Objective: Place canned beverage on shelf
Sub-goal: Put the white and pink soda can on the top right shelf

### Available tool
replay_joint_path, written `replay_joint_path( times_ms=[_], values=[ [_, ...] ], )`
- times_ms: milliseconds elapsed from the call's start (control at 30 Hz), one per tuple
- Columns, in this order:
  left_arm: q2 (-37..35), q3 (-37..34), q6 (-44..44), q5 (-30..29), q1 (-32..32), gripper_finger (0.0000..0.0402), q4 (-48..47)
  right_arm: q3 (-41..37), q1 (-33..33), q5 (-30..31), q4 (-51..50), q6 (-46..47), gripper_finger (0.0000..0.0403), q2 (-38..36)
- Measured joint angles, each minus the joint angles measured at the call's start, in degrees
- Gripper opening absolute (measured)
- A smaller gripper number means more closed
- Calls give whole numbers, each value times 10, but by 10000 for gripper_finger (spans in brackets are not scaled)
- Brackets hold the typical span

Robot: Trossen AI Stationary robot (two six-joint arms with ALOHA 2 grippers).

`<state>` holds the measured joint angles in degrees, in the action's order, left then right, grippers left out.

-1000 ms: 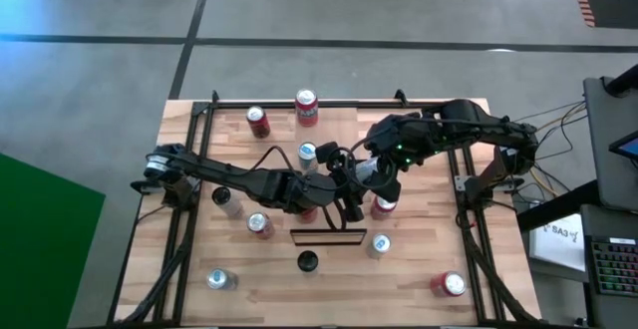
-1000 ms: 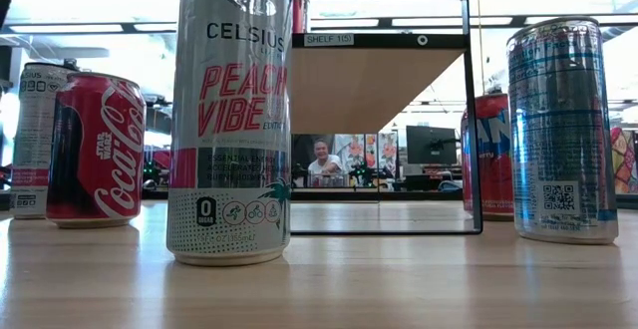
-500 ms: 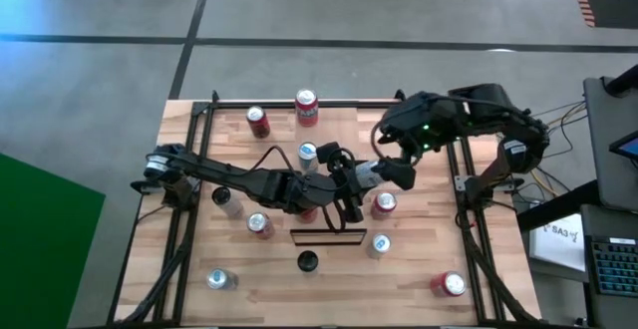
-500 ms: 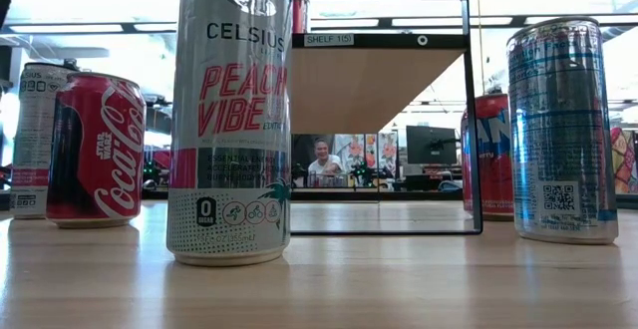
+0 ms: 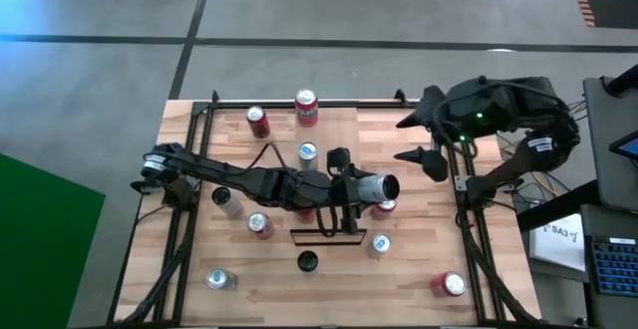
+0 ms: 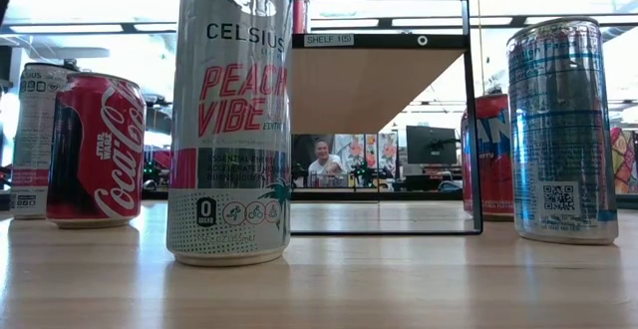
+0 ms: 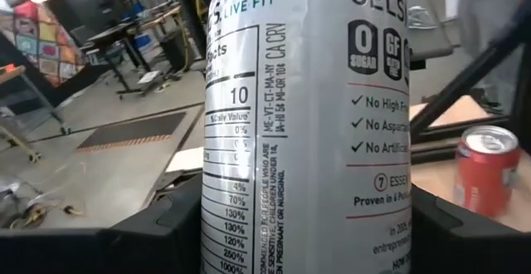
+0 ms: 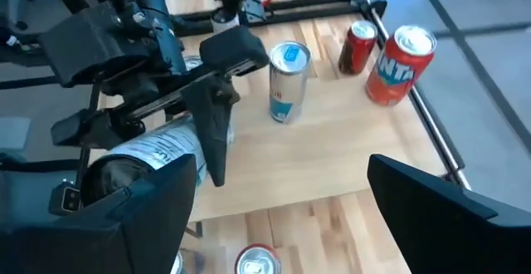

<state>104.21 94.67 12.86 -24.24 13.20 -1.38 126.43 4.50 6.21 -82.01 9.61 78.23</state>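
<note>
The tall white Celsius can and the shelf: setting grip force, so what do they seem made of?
The tall white Celsius can, held in the left gripper, looks like thin metal with a glossy printed skin that catches highlights. The shelf looks like smooth light wood in a thin dark frame, probably metal.

I work in a robotics lab. Grey concrete floor [image 5: 299, 10] fills the frame's top. A monitor stands at the right edge beside my table [image 6: 319, 279]
</note>
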Motion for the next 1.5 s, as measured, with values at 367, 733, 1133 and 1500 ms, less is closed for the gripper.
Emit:
replay_joint_path(
  times_ms=[367,733,1133,1500],
  values=[
    [-64,-102,6,83,0,233,141,-226,16,-2,173,-19,342,-126],
    [-183,-268,-4,219,-12,233,307,-414,16,-70,417,-132,343,-194],
    [-257,-327,-38,310,-48,233,328,-557,17,-157,768,-281,343,-193],
    [-258,-327,-44,309,-61,233,318,-553,16,-122,915,-280,344,-123]
  ],
)
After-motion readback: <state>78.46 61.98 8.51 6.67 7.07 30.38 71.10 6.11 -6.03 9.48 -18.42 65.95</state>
